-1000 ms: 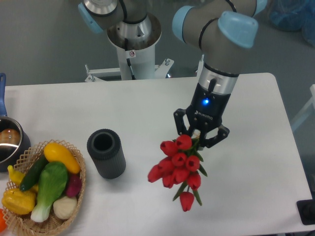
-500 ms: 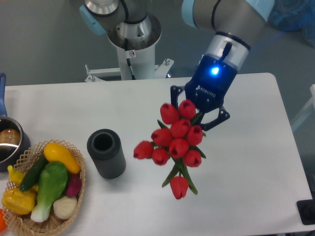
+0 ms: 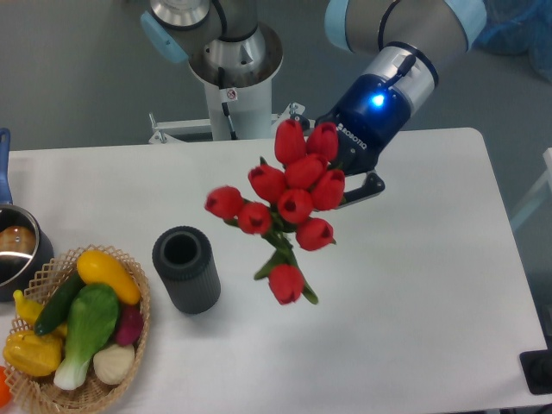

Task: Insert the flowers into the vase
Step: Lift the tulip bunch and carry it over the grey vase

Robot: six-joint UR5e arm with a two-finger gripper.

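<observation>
The flowers (image 3: 289, 194), a bunch of red tulips with green stems and leaves, hang in the air above the white table, held by my gripper (image 3: 349, 177). The gripper is shut on their stems and tilted; the blooms hide most of its fingers. The vase (image 3: 185, 268), a dark ribbed cylinder with an open round mouth, stands upright on the table, to the lower left of the bunch. The nearest bloom is a little right of and above the vase mouth.
A wicker basket (image 3: 129, 345) of toy vegetables stands at the front left, next to the vase. A metal pot (image 3: 15, 250) with a blue handle sits at the left edge. The robot base (image 3: 233, 78) is behind the table.
The gripper has raised the flowers further and swung them left toward the vase. The bunch has tilted more. The vase has not moved.
</observation>
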